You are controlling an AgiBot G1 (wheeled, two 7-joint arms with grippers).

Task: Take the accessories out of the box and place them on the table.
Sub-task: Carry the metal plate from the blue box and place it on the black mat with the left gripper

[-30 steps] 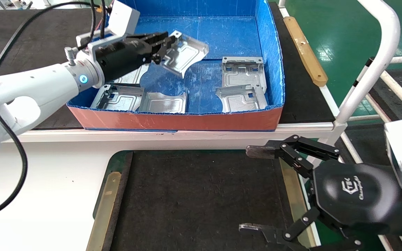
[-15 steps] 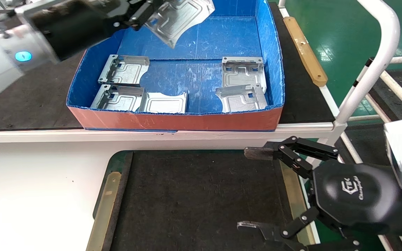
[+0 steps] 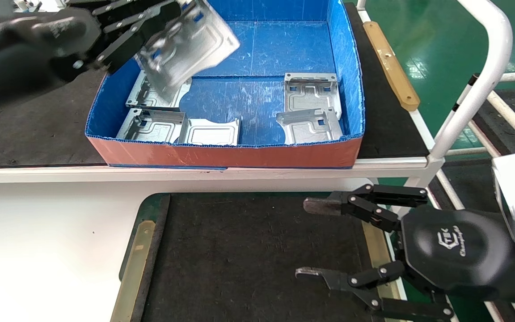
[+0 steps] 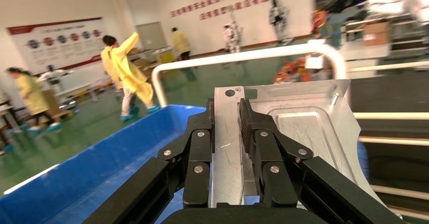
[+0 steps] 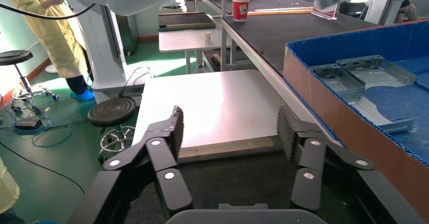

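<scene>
One silver stamped sheet-metal plate (image 3: 190, 42), held aloft over blue-lined, orange-walled corrugated box (image 3: 221, 156).
Left gripper (image 4: 226, 128): black fingers (image 4: 201, 138) clamped on plate's edge flange, plate tilted above box's left side. Five alike plates (image 3: 311, 94) lie inside. Right gripper (image 3: 313, 239): jaws spread wide, empty, over black tan-edged mat table (image 3: 248, 259).

White logo with small script on the right pincer (image 3: 310, 239) housing, script too small to read
</scene>
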